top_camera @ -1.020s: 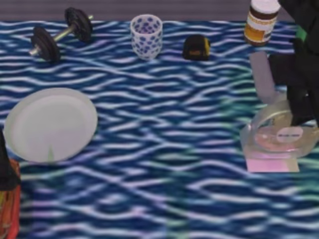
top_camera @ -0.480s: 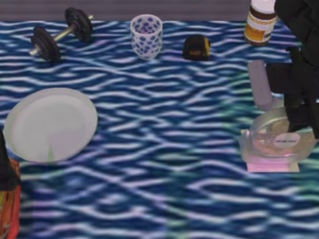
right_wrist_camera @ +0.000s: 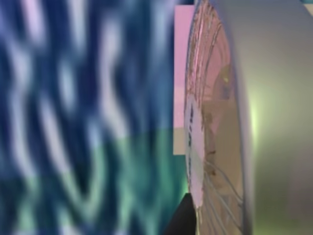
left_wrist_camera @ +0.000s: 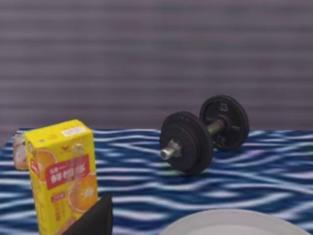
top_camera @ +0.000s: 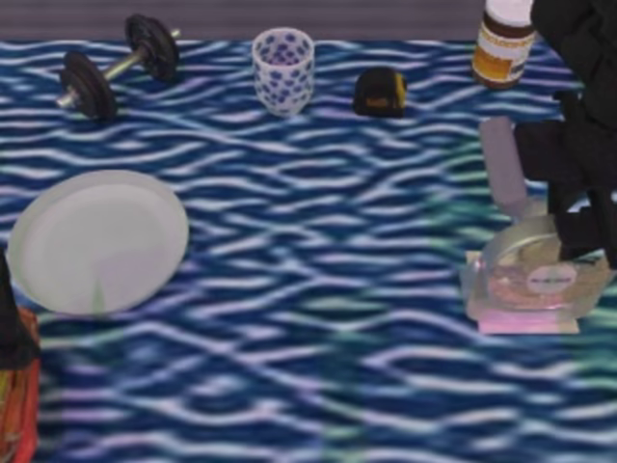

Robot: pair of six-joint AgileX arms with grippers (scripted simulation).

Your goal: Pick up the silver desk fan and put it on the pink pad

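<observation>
Right gripper sat at the table's 3 o'clock, over the silver desk fan; jaw state couldn't be told. Fan rested on the pink pad. Left arm parked near 8 o'clock, by the plate.

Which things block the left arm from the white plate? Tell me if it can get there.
Probably yes. The plate lies at the table's left, right by the parked left arm; only the juice carton stands beside the arm, not across the way.
</observation>
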